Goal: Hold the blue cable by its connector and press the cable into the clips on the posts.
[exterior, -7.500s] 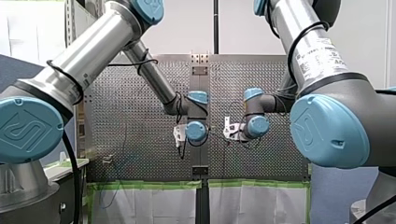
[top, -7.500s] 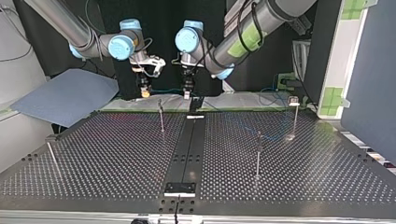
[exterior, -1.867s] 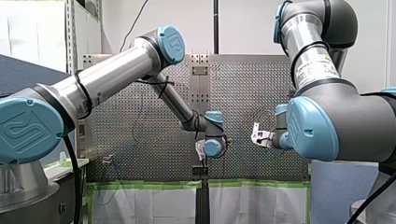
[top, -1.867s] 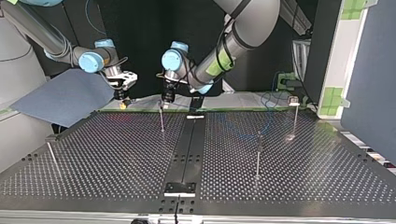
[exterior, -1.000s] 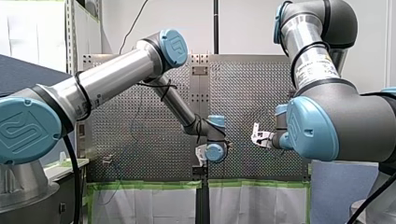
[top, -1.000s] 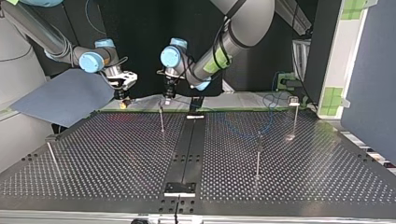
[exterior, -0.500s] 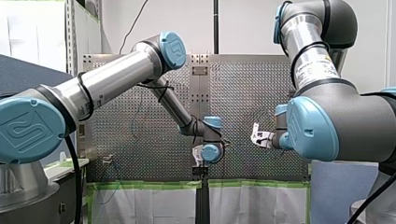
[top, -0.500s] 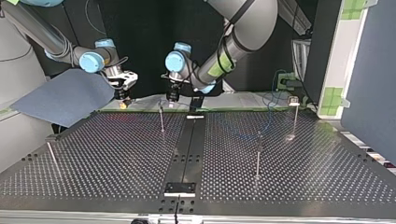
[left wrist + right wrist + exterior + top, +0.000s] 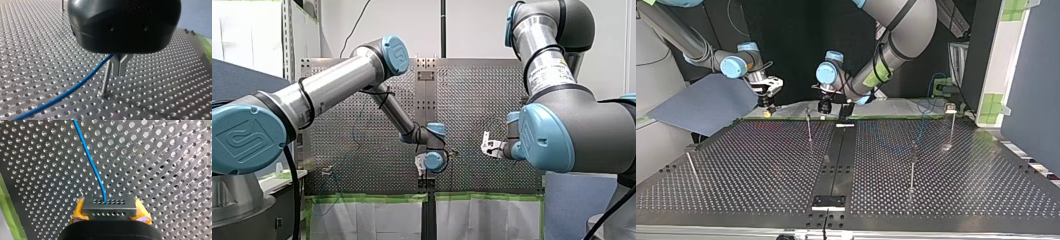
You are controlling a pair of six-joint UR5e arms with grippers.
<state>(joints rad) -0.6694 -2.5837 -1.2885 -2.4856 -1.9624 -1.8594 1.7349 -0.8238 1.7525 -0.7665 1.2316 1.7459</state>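
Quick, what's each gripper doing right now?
Left gripper: closed around the blue cable.
Right gripper: closed on the cable's connector.

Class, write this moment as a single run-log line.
phase: routing cable | right jaws: shut on connector | left jaws: shut on blue cable beside a post | clipped: cannot tell

Front and top cameras face each other, 6 versus 12 o'clock, across the perforated metal table (image 9: 761, 165). Wrist cameras see it close.
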